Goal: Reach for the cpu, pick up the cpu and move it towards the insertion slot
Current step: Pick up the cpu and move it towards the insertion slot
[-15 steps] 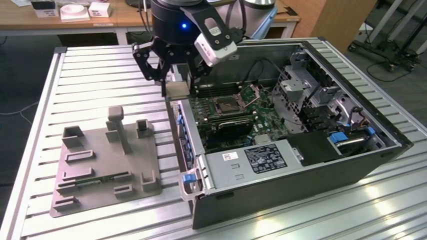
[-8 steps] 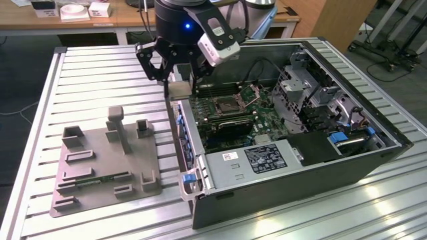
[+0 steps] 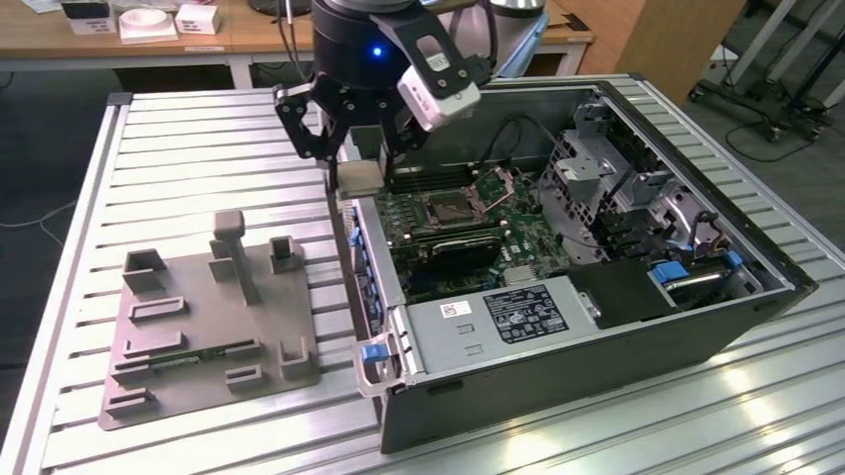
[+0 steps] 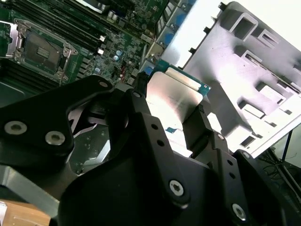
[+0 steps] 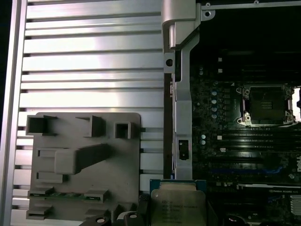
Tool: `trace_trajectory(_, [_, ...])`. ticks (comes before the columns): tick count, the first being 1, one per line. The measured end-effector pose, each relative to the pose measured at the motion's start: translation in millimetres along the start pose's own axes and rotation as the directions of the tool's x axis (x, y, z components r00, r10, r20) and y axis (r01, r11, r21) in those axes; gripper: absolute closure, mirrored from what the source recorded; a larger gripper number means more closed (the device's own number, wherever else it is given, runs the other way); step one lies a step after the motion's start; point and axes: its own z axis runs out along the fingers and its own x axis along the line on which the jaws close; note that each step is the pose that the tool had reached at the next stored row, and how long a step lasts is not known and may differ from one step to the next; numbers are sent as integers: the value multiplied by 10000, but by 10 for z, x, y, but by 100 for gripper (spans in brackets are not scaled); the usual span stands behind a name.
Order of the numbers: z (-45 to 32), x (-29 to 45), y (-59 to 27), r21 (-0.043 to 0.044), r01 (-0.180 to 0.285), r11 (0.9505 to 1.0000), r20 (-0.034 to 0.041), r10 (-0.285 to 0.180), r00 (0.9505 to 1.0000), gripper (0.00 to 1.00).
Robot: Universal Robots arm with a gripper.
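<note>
Cpu [image 5: 179,206] is already lifted: your gripper [image 4: 176,120] has its fingers closed on the chip's edges, holding it above the rim of the open computer case [image 3: 739,327]. What's left is travel; the insertion slot [image 3: 456,209] sits inside, well apart.

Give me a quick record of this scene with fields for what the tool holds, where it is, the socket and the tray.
tool: the tool shut on the cpu
position: above the computer case edge, between tray and board
insertion slot: the insertion slot open, empty
tray: the grey tray on the slatted table, memory stick in it
</note>
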Motion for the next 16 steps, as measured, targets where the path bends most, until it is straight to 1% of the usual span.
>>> trace_trajectory(6, [4, -111, 4, 1, 0, 10000, 0, 0, 10000, 45])
trace_trajectory(16, [12, -240, 5, 1, 0, 10000, 0, 0, 10000, 45])
